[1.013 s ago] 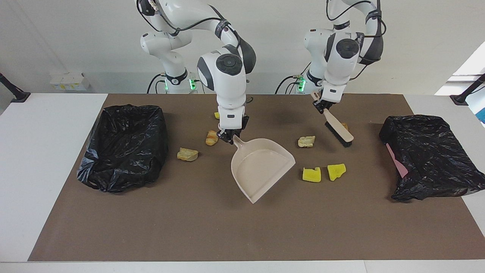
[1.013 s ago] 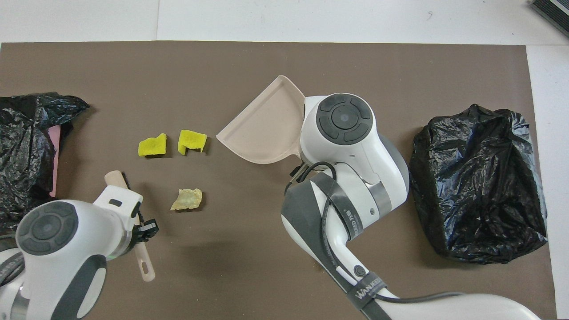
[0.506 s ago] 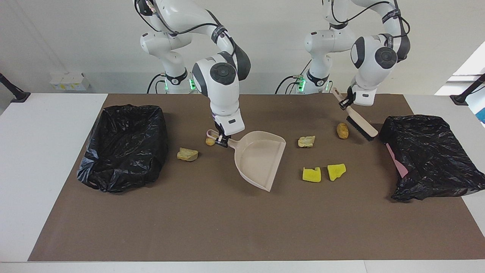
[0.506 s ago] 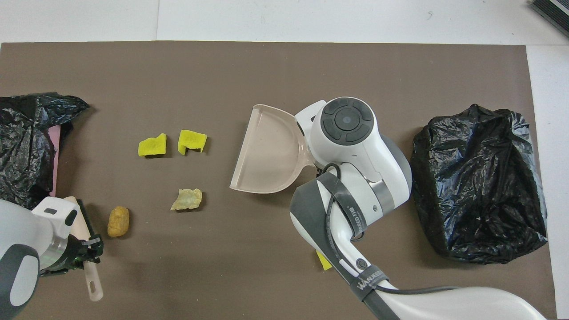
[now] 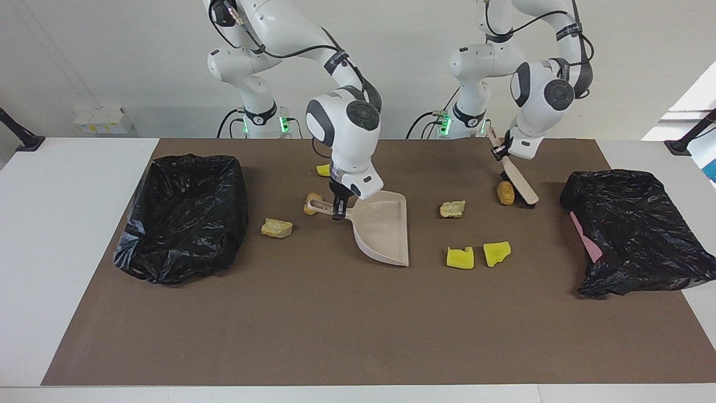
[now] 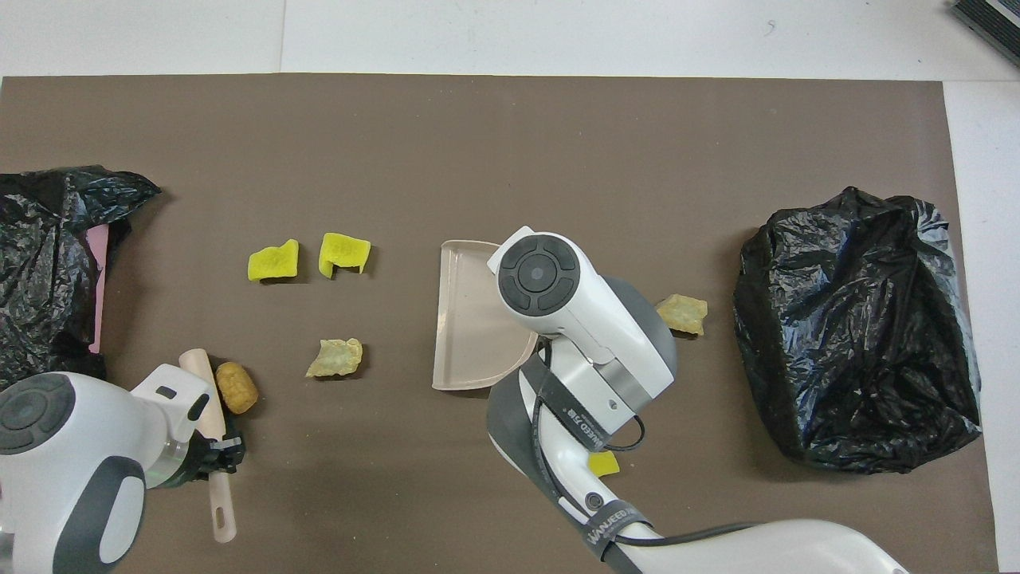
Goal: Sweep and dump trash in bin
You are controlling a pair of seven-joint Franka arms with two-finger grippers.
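Nothing is binned yet: the dustpan (image 5: 383,226) is pinched by the right gripper (image 5: 338,211), the brush (image 5: 517,180) by the left gripper (image 5: 499,152), a brown lump (image 5: 505,192) just beside its bristles.

Only legible text: a black strap (image 6: 607,532) around the right arm's link in the overhead view, white capitals, looks like "WANJEE…", rest cut off. Second strap (image 6: 583,422) higher up has white print, unreadable. Nothing else readable.
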